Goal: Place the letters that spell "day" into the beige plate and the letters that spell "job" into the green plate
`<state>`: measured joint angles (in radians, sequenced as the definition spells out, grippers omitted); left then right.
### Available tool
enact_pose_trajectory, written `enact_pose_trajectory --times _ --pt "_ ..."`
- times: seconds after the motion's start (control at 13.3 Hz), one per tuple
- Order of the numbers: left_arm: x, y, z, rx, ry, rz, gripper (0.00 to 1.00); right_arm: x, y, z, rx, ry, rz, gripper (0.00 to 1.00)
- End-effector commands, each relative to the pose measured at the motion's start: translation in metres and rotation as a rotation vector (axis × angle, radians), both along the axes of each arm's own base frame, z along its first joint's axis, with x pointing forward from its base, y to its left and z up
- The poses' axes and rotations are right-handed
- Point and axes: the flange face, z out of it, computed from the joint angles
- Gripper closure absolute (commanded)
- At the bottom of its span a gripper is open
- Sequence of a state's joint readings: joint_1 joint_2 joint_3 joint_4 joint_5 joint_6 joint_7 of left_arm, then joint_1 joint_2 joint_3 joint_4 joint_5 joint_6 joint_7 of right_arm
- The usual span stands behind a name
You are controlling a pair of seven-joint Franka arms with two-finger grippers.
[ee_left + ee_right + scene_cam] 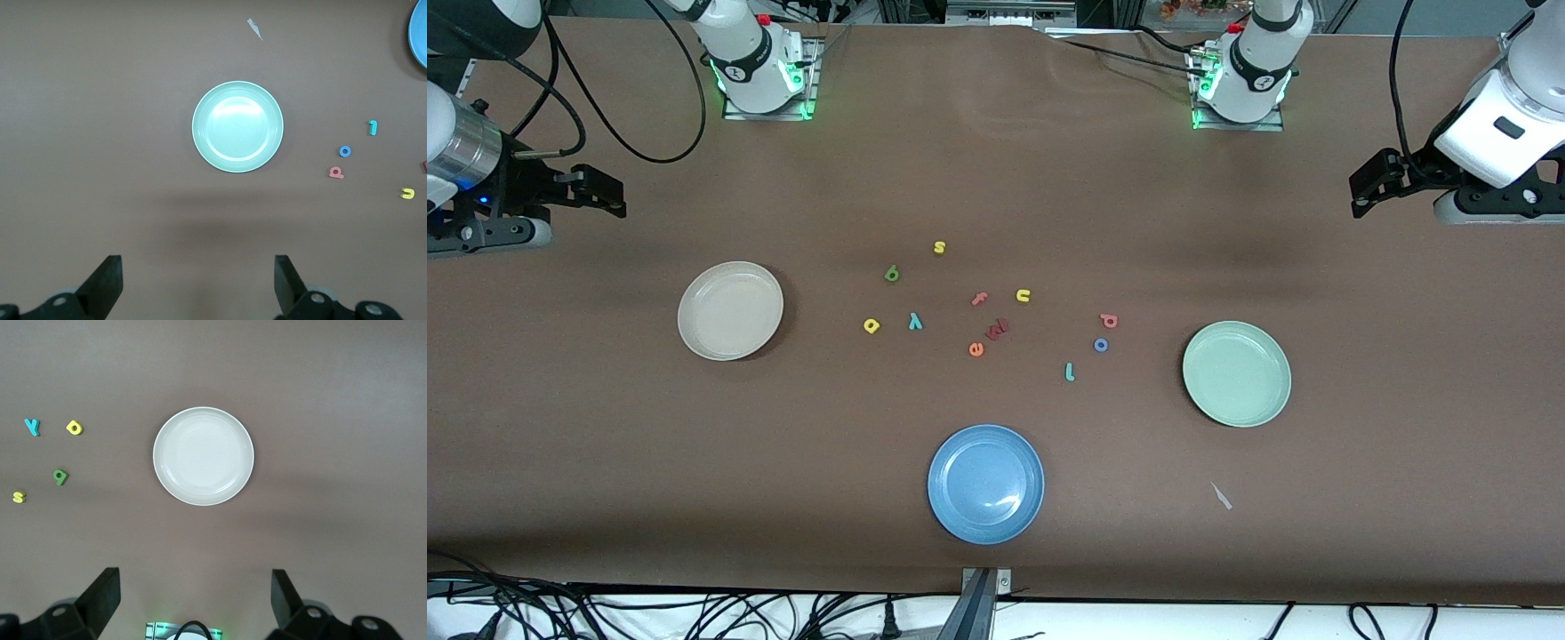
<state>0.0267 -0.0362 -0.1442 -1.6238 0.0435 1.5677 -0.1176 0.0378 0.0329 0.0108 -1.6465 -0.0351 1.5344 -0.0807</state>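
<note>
Between the beige plate (pixel 730 310) and the green plate (pixel 1236 373), all 6 task letters lie on the brown table (pixel 1405 400): d (pixel 891 274), a (pixel 871 326), y (pixel 914 321) toward beige; b (pixel 1108 321), o (pixel 1101 345), j (pixel 1069 372) toward green. Both plates hold nothing. Left gripper (pixel 1371 188) and right gripper (pixel 600 191) hang open, empty, above the table's ends.

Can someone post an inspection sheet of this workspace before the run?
Surface: brown table, flat.
Job's things: beige plate and green plate bare; green d, yellow a, teal y, teal j, blue o, red b loose on table.
Clutter: blue plate; yellow s, yellow u, pink f, orange e, dark red letter; white scrap.
Grippers: left gripper open above table; right gripper likewise; both wait.
Cables: black leads at bases.
Surroundings: other white robot arms at the back edge, metal post at the front.
</note>
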Motion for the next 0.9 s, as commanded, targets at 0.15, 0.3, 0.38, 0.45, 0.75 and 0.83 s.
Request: enact_pose_trajectory --times 0.15,0.3,0.38,0.45,0.75,0.83 --pt "-0.0023 -0.0049 0.0078 0.018 -0.001 -0.027 0.00 0.0023 -0.0005 0.0029 -0.009 -0.008 -0.009 0.00" --pt "-0.0023 -0.0049 0.0078 0.018 -0.001 -0.027 0.00 0.0022 -0.0004 0.0029 -0.007 -0.008 -0.009 0.00" --pt "-0.0023 -0.0047 0.0078 0.020 -0.002 -0.025 0.00 0.0022 -0.0004 0.0029 -0.007 -0.008 -0.009 0.00" --pt "-0.0024 -0.0057 0.0078 0.018 -0.001 -0.027 0.00 0.0022 -0.0004 0.0029 -0.007 -0.008 -0.009 0.00" --pt "-0.0015 -0.0014 0.0070 0.020 0.000 -0.021 0.00 0.0022 -0.0004 0.0029 -0.007 -0.008 -0.009 0.00" --pt "-0.0015 -0.0016 0.0069 0.018 0.000 -0.021 0.00 0.0022 -0.0004 0.0029 -0.007 -0.008 -0.009 0.00"
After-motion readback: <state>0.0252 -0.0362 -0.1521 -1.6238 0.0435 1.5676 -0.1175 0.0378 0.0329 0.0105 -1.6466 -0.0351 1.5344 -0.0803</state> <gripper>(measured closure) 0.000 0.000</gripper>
